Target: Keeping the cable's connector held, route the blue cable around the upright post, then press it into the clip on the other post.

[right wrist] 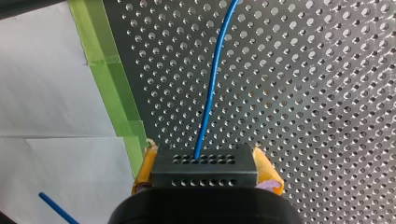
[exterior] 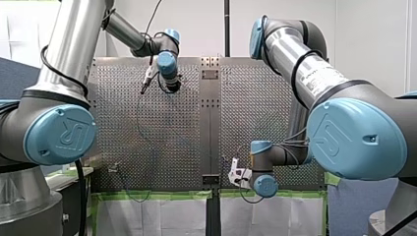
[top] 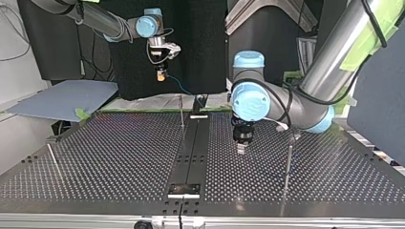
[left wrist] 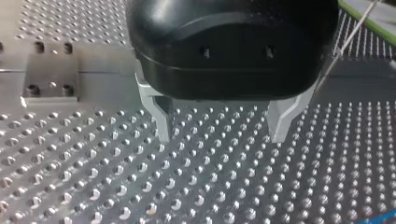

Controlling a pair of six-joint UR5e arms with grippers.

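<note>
My right gripper (right wrist: pixel 204 173) is shut with its yellow pads on a black connector block (right wrist: pixel 204 164). The blue cable (right wrist: pixel 210 79) runs from the block ahead over the perforated plate. In the top view this gripper (top: pixel 161 75) hangs above the table's far edge, and the cable (top: pixel 180 87) runs off to its right, toward the table. My left gripper (left wrist: pixel 222 133) stands open just above the plate, with nothing between its metal fingers (left wrist: pixel 161 122). In the top view it (top: pixel 242 147) is right of the centre rail. A thin upright post (top: pixel 181 113) stands near the far edge, and another post (top: pixel 288 164), with a small fitting on top, is right of my left gripper.
A black centre rail (top: pixel 193 143) runs across the perforated table (top: pixel 119 157). A third thin rod (top: pixel 53 160) leans at the top view's left. Green tape (right wrist: pixel 112 79) edges the plate below my right gripper. A bolted metal block (left wrist: pixel 50 79) lies beside my left gripper.
</note>
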